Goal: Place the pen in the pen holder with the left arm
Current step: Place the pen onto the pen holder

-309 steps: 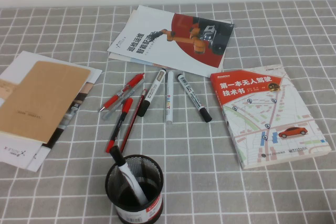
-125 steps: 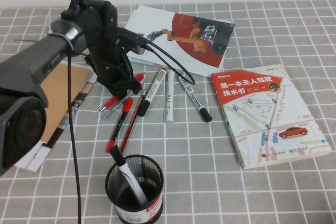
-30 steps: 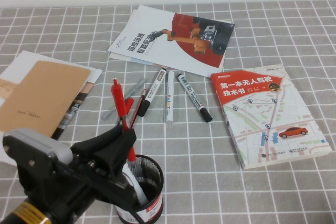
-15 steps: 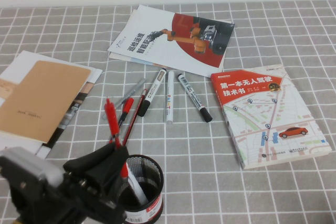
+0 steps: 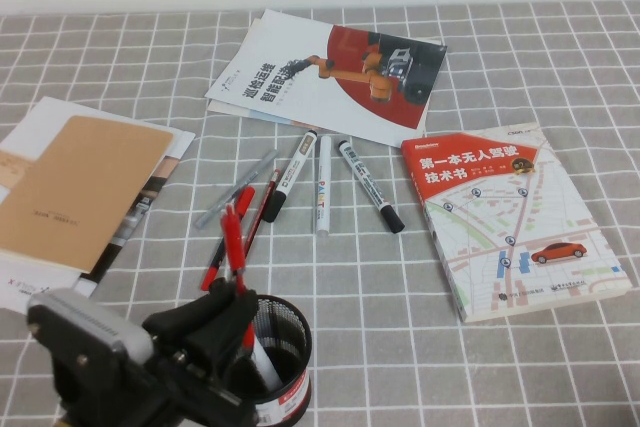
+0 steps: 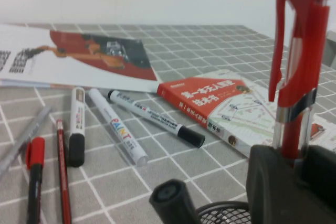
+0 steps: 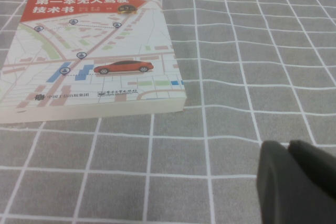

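While right gripper (image 7: 286, 153) idles, left gripper (image 5: 235, 312) grips pen (image 5: 236, 252).

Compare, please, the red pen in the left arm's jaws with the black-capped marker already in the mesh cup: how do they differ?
The red pen is slim and all red; the marker has a thick black cap. The pen is clamped upright by the left gripper above the pen holder, its lower end at the rim; the marker leans loose inside the pen holder. Both point cap-up. The right gripper hovers shut over bare cloth near the book.
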